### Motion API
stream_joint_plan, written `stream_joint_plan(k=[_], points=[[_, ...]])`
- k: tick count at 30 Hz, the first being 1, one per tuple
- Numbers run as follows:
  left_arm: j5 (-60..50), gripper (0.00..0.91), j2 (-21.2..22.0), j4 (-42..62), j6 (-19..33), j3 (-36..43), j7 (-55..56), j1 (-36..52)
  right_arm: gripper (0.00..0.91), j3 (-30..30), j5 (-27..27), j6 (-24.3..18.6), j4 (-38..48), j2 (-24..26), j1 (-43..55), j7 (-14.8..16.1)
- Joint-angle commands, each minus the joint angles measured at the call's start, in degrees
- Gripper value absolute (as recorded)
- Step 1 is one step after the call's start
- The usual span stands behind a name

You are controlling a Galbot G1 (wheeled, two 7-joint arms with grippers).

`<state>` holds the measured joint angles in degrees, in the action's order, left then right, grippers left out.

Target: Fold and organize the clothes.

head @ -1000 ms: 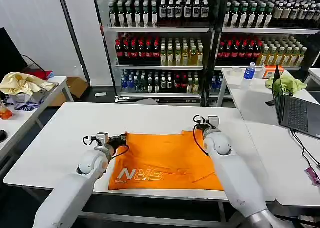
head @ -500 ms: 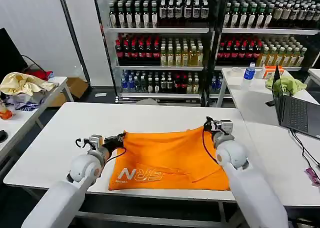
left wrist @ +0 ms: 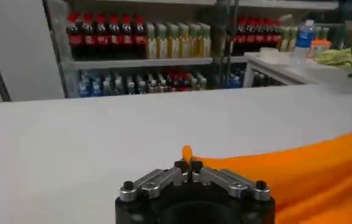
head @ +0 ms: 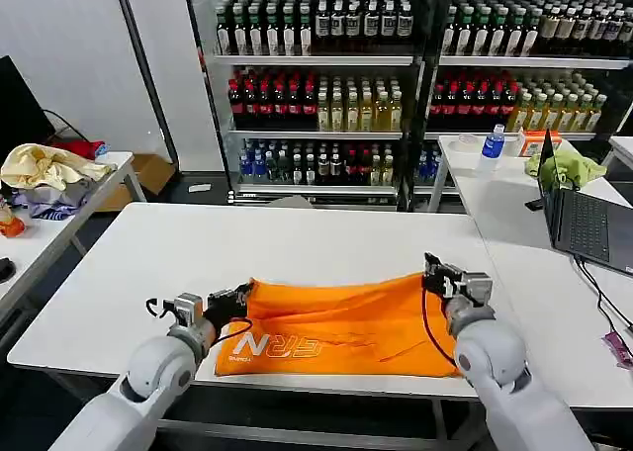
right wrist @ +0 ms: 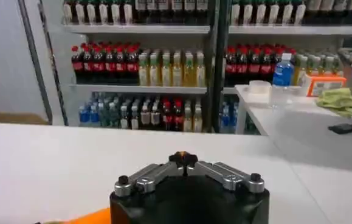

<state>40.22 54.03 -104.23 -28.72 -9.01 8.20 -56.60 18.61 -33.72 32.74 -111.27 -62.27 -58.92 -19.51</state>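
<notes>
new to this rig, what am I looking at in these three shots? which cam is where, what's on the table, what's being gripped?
It is a two-armed robot working at a white table. The wide picture comes from a camera on its head, looking down; the other two come from cameras on each wrist, looking past the fingers.

An orange T-shirt with white lettering lies on the table. The left gripper pinches one far corner, and the right gripper pinches the other. In the left wrist view the fingers are shut on a bit of orange cloth; the right wrist view shows the same.

Shelves of bottled drinks stand behind.
</notes>
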Motion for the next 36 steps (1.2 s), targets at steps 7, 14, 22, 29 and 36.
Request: stream_joint_plan(k=[7,14,22,29,36], points=[[-4.1,0.010,0.1,0.1,0.4,-0.7,-0.1,-7.3,0.000,1.4,3.9,-0.2,0.2,-1.5,-9.1,0.4],[-6.6,0.474,1.4,3.8,1.5,0.1,0.0,-6.3,0.907,0.0,6.0,-0.3,4.2,-3.5,-7.9,0.3],[-8.4,0.907,2.7,2.4,3.4,-0.6,0.8,-7.2,0.907,0.3,9.2,-2.1,2.0,-4.0,-9.0,0.7],[-10.2,0.907,4.5,-2.5,7.3,-4.4,6.2,-10.6,0.907,5.7,10.0,-3.9,-5.3,-2.4,-15.9,2.8],[-10.5,0.907,7.6,-4.8,7.7,-6.7,9.5,-15.4,0.907,10.3,9.9,-4.5,-10.6,-2.4,-23.3,2.7]])
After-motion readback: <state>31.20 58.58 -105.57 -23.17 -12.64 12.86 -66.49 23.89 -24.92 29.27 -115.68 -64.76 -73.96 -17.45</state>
